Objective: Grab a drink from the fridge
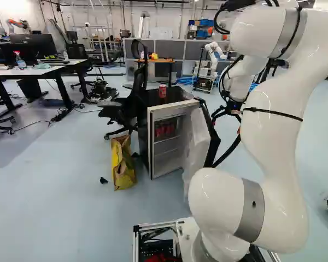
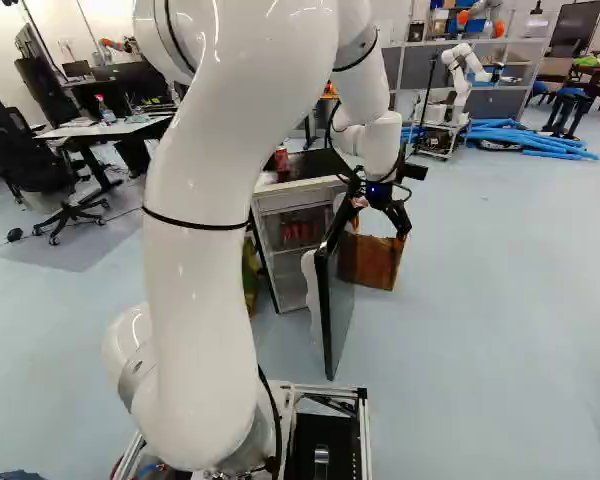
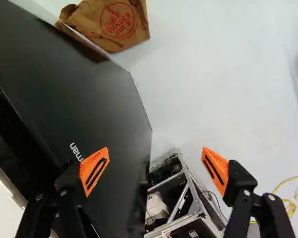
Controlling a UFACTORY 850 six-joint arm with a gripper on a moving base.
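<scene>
Fridge door edge [image 3: 147, 148] below wide-set jaws

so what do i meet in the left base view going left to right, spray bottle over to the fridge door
spray bottle → small black thing on the floor → yellow bag → fridge → its open door

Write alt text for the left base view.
A small black fridge stands open, red cans on a shelf inside and one red can on top. The white robot arm rises at the right, partly hiding the fridge door; a yellow-and-brown bag stands beside the fridge.
</scene>
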